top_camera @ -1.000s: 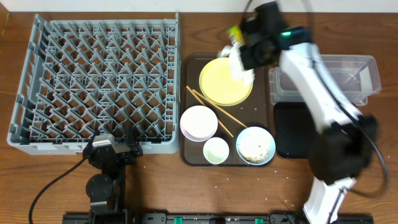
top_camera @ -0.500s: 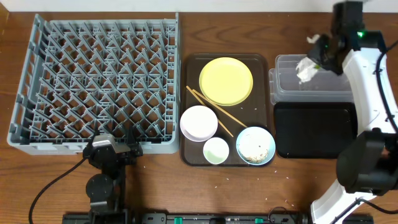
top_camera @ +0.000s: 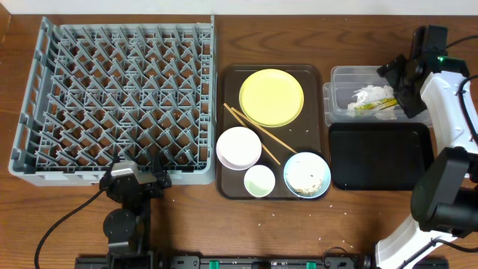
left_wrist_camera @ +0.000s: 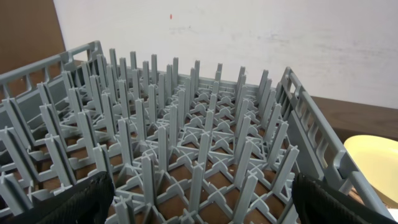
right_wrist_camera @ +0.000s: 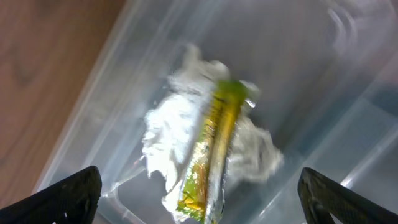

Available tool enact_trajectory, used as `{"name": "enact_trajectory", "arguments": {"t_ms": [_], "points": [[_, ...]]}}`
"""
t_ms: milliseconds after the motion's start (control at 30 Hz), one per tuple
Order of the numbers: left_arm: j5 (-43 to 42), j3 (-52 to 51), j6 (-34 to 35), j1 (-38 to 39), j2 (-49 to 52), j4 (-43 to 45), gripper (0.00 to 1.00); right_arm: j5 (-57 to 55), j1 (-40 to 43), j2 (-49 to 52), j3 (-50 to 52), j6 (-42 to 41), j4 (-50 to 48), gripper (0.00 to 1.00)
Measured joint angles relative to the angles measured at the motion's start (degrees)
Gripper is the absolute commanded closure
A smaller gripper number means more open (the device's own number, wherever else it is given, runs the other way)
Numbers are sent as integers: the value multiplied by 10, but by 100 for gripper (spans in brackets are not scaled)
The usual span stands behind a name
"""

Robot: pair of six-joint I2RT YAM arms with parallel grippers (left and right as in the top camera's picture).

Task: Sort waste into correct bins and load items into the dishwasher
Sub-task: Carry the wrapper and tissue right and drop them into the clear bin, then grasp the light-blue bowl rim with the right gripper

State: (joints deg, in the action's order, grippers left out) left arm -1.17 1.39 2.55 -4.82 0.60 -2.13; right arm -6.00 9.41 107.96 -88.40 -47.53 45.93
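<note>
Right wrist: napkin (right_wrist_camera: 177,143), wrapper (right_wrist_camera: 217,140) in tub (right_wrist_camera: 323,93) beneath right gripper (top_camera: 401,84) (spread).

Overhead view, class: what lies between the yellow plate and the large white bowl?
The pair of wooden chopsticks lies diagonally between the yellow plate and the white bowl, on the brown tray, as the overhead view shows.

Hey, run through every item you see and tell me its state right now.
Dish rack, unloaded.
Yellow plate, bare, on brown tray.
Chopsticks, lying on tray.
Light blue bowl, holds rice.
White bowl, upright, empty.
Cup, upright.
Clear tub, holds napkin and wrapper.
Black tray, empty.
Left gripper, open.
Right gripper, open above tub.
</note>
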Motion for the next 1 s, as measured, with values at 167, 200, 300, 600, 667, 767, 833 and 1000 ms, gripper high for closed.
{"name": "enact_trajectory", "arguments": {"t_ms": [167, 200, 300, 600, 667, 767, 833, 1000], "points": [[0, 0, 0, 0, 0, 0, 8, 44, -1, -53, 0, 127, -34, 1], [0, 0, 0, 0, 0, 0, 7, 57, -4, -71, 0, 152, -37, 1], [0, 0, 0, 0, 0, 0, 8, 99, -29, -118, 0, 219, -25, 1], [0, 0, 0, 0, 0, 0, 8, 133, -254, -94, -1, 309, 67, 10], [0, 0, 0, 0, 0, 0, 8, 131, -296, -81, -1, 317, 90, 12], [0, 0, 0, 0, 0, 0, 7, 121, -333, -63, -1, 321, 122, 15], [0, 0, 0, 0, 0, 0, 8, 110, -358, -43, -1, 323, 137, 18], [0, 0, 0, 0, 0, 0, 8, 98, -390, -8, -1, 328, 163, 23]]}}
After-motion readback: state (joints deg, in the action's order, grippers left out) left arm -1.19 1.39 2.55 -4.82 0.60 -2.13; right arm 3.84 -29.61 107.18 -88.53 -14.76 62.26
